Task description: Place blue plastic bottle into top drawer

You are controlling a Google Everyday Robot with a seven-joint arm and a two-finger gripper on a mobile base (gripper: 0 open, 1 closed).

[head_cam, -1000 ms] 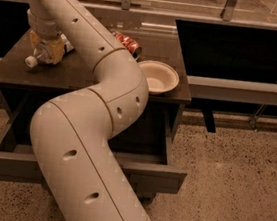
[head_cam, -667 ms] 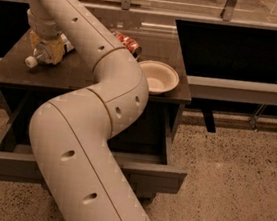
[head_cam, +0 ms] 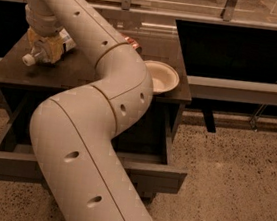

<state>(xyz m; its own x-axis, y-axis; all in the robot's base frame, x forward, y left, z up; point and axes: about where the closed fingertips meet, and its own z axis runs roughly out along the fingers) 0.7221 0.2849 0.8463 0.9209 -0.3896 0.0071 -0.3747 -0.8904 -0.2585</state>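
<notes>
Dark surface, left end: end effector clamped on bottle, cap pointing left. Bowl & red can at right. Drawer open below; arm hides most of it.

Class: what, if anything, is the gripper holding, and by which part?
The gripper, over the cabinet top, grips the blue plastic bottle around its middle; its white cap sticks out.
</notes>
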